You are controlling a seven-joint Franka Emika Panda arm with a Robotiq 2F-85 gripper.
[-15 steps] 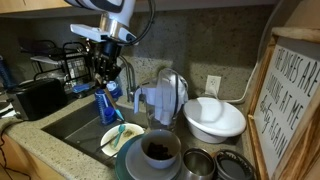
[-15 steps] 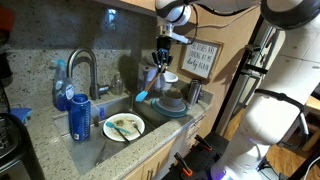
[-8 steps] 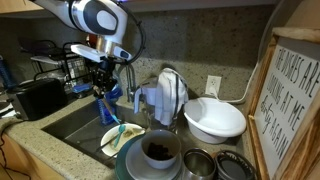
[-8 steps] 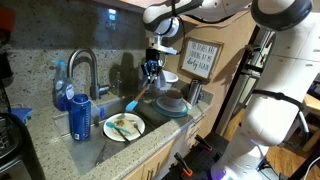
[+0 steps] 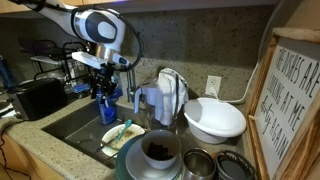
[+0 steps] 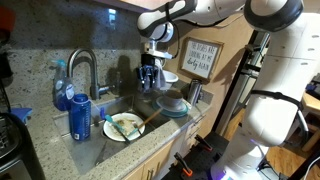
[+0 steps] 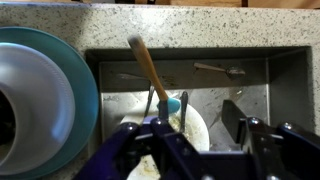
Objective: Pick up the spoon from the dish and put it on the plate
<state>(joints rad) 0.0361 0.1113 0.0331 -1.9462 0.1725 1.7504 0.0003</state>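
From where I stand the spoon is well clear of the dish, the big white bowl over on the counter; it sits down in the sink, its lower end at the small cream plate, close by the pale green utensil that lies there; whether that end actually rests on the plate I cannot tell. The gripper hangs straight above the plate with its jaws partway apart, wider than the slim handle below them, so as far as I can see nothing is pinched. In the wrist view the spoon reads as one thin straight stick, brownish under this light; its long axis runs on a slant from the plate up and away toward the sink's back wall, leaning to the side of the teal-rimmed plate; which end is the bowl I cannot make out. I'd judge it light, stiff and fairly slick, not fragile, though liable to roll or slide off a shallow rim; the sensible hold is across the handle near its middle, jaws square to the long axis, so it cannot swing or tip.
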